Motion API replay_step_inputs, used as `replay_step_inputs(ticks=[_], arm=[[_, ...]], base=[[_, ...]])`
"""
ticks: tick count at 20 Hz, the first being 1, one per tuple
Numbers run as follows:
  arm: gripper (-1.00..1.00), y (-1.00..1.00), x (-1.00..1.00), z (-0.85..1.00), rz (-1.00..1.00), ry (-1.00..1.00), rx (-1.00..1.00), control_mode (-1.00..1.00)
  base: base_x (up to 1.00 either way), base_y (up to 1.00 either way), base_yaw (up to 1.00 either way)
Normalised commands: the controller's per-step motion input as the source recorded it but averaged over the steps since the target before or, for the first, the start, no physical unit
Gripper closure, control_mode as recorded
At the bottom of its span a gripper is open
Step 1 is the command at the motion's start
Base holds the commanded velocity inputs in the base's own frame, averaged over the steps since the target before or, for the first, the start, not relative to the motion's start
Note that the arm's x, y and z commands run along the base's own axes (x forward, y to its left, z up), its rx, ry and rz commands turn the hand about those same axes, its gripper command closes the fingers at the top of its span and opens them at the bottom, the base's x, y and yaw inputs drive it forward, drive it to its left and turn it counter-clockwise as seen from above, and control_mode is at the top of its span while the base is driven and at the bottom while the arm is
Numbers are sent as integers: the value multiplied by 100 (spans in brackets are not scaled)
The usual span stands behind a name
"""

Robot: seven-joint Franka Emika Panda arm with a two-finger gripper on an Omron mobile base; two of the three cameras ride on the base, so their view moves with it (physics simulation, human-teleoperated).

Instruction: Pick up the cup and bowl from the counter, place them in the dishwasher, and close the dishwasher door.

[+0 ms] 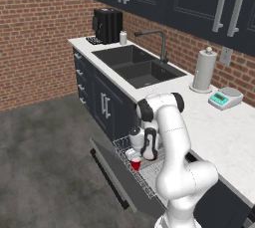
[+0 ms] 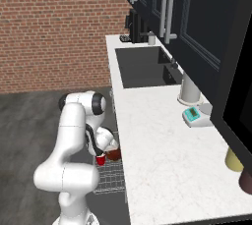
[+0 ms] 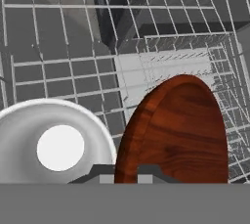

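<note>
Your pincer [image 3: 126, 171] hangs low over the pulled-out wire rack [image 3: 161, 66] of the dishwasher [image 1: 142, 172], and its fingers are pinching the rim of the bowl [image 3: 178, 130], which stands on edge in the hand view, its reddish-brown wood-grained face rising straight up from between the fingertips. Just beside the pincer in that view, touching or almost touching the bowl's edge, sits the cup [image 3: 53, 147], seen from above as a white inside with a pale round bottom. From the left base view you see the cup [image 1: 135, 164] as a small red tapered shape standing in the rack just below the pincer [image 1: 147, 156]; from the right base view the cup [image 2: 100, 160] sits right next to the dark bowl [image 2: 114, 155], both in the rack under the hand. Below and in front of the pincer, the dishwasher door [image 1: 117, 174] lies dropped open, a flat dark grey panel sloping out over the floor. Beyond the pincer, up on the white marble-look surface [image 1: 219, 132], stand a teal-and-white scale [image 1: 225, 97] and a tall paper-towel roll [image 1: 204, 70], well apart from the hand. Farther still lie the dark sink [image 1: 137, 65] with its tap and a black coffee machine [image 1: 108, 25] against the brick wall.
</note>
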Motion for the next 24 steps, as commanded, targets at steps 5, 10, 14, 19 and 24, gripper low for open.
replay_step_inputs(ticks=[5,10,14,19,24], arm=[[100,-19,23,-48,0,1,0,-100],[100,-1,2,-63,2,2,0,-100],[-100,70,-25,-67,3,0,0,-100],[-100,53,-19,-7,0,-1,0,-100],[-100,9,-34,42,-1,-2,0,-100]], base=[[0,0,0],[0,0,0],[0,0,0],[0,0,0],[0,0,0]])
